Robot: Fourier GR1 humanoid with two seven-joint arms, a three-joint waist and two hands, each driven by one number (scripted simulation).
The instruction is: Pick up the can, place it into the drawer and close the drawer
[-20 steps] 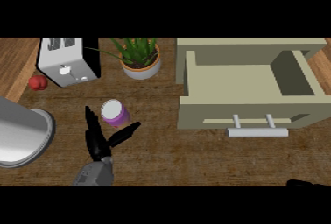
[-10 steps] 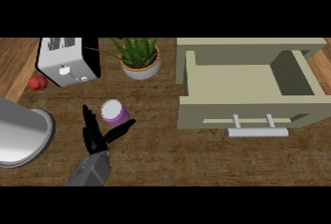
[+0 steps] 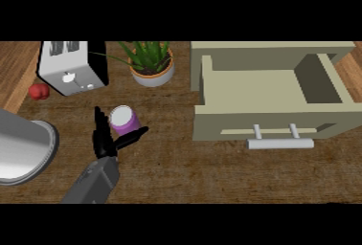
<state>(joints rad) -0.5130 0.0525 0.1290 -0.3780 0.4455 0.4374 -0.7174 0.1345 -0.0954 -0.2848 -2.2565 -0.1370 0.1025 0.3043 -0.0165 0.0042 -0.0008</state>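
Nearest, a grey forearm is seen entering from the lower edge at the view's left, ending in the black left hand (image 3: 107, 143). The fingers are spread and fairly straight: one set runs up along the left side of the can (image 3: 124, 119), and another digit angles up to the can's lower right. The can is thus bracketed by the hand, but no curl round it is observed; whether the fingers touch its wall cannot be told. The right hand is not seen in the view.

The can is noted standing upright on the dark wood counter (image 3: 212, 172), purple-sided with a pale top, well apart from the drawer (image 3: 262, 91). To the far left, at the same depth, a large rounded metal vessel (image 3: 17, 150) is cut off by the picture's edge.

Further back and to the right, the drawer is recorded as pulled open, beige, its interior bare, with a pale bar handle (image 3: 279, 142) on the front panel facing the near side. It projects from a beige cabinet body (image 3: 272, 47) at the far right.

Farthest, along the back, a small red object (image 3: 39, 91) lies at the left, just beside a silver toaster (image 3: 71, 69). A potted green plant (image 3: 150, 64) in a grey pot stands between toaster and cabinet.
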